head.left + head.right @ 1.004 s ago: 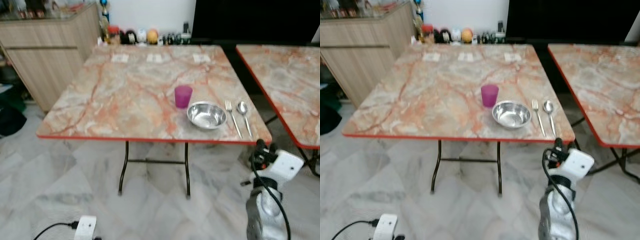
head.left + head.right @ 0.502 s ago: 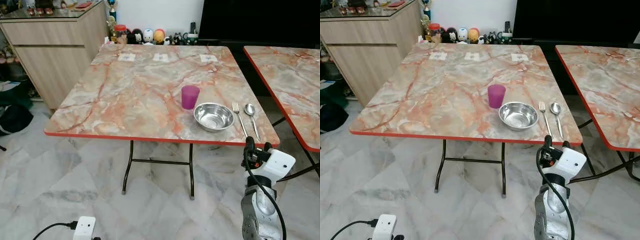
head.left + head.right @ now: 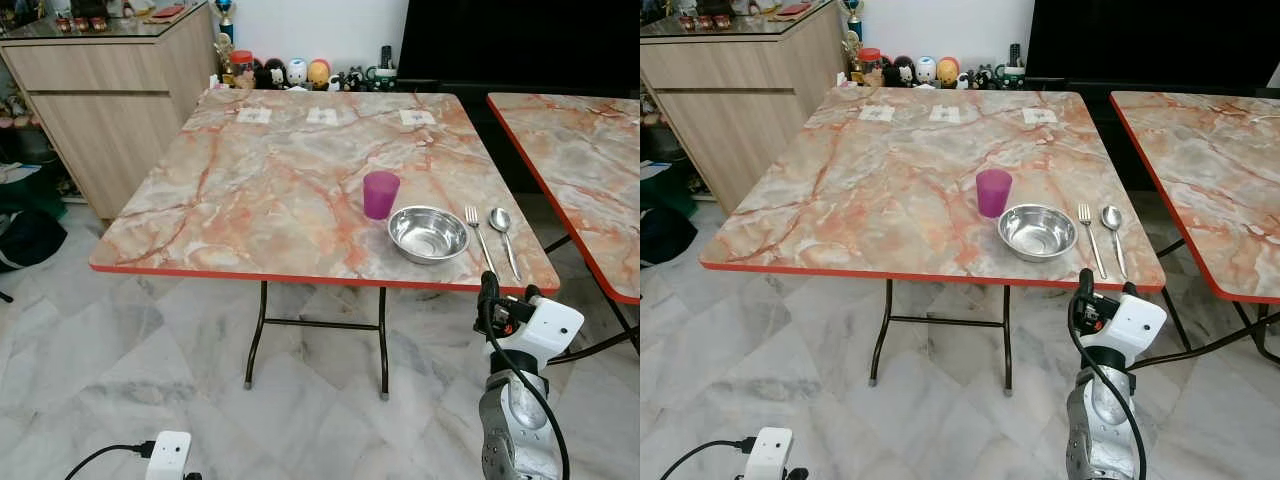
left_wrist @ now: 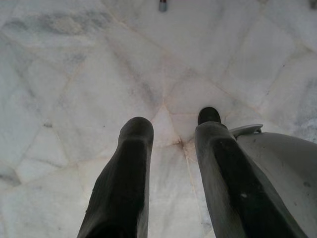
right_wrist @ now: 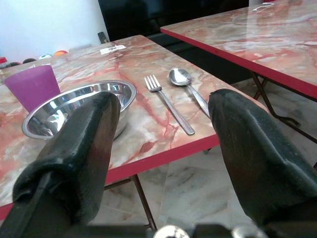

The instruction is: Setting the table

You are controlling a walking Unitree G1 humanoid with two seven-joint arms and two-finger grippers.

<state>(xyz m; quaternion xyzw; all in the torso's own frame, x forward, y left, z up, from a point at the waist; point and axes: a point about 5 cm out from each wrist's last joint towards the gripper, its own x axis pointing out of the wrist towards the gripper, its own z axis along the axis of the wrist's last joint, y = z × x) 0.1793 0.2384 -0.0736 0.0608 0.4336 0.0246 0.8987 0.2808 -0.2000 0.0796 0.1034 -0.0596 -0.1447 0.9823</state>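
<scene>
On the marble table point(image 3: 260, 190) with a red edge, near its front right corner, stand a purple cup point(image 3: 380, 193) and a steel bowl point(image 3: 428, 233). A fork point(image 3: 476, 238) and a spoon point(image 3: 503, 232) lie side by side to the right of the bowl. My right gripper point(image 3: 506, 298) hangs just above and in front of that corner, open and empty. Its wrist view looks across the bowl point(image 5: 74, 106), fork point(image 5: 168, 104) and spoon point(image 5: 185, 84) between the two fingers. My left gripper point(image 4: 173, 134) hangs low over the floor, open and empty.
A second marble table point(image 3: 580, 150) stands close on the right, with a narrow gap between the two. A wooden cabinet point(image 3: 110, 90) is at the back left, with figurines point(image 3: 290, 72) along the far wall. A dark bag point(image 3: 25, 240) lies on the tiled floor at left.
The camera has shifted and the blur has cleared. My right gripper has edged slightly left in front of the table's front edge. The cup, bowl, fork and spoon have not moved.
</scene>
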